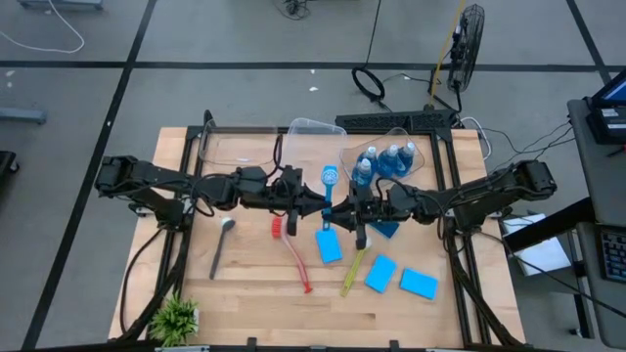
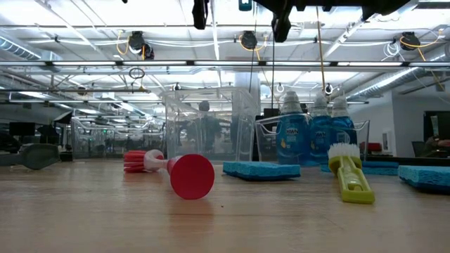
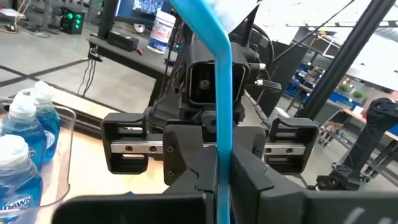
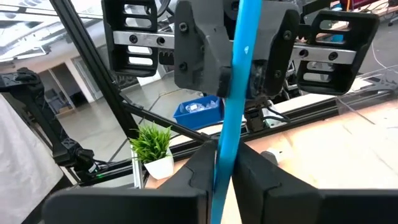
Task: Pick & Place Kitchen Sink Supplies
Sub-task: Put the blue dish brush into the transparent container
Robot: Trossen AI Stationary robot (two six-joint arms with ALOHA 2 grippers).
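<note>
A blue brush (image 1: pixel 328 196) hangs high above the middle of the table, head (image 1: pixel 330 176) up and leaning toward the far edge. My left gripper (image 1: pixel 317 205) and right gripper (image 1: pixel 340 209) meet at it from either side, both shut on its handle. A red brush (image 1: pixel 291 252), a yellow brush (image 1: pixel 353 272) and a grey brush (image 1: pixel 222 244) lie flat on the wood. Blue sponges (image 1: pixel 329 245) (image 1: pixel 380 274) (image 1: pixel 419 284) lie flat near them. Bottles of blue liquid (image 1: pixel 383 161) stand in a clear bin. My left gripper pinches the blue brush's slim handle (image 3: pixel 222 177) between its two fingers. The fingers reach level from the table's left and lie across the handle. The brush stands near upright, clear of the table. My right gripper has the same handle (image 4: pixel 225 163) between its two fingers, which sit against it on either side. They come level from the table's right, across the handle, facing my left gripper.
Two clear bins (image 1: pixel 313 137) (image 1: pixel 235 145) sit at the far side, left of the bin holding the bottles (image 1: pixel 396 147). A small green plant (image 1: pixel 176 318) stands at the near left corner. Bare wood lies at the near middle (image 1: pixel 264 303).
</note>
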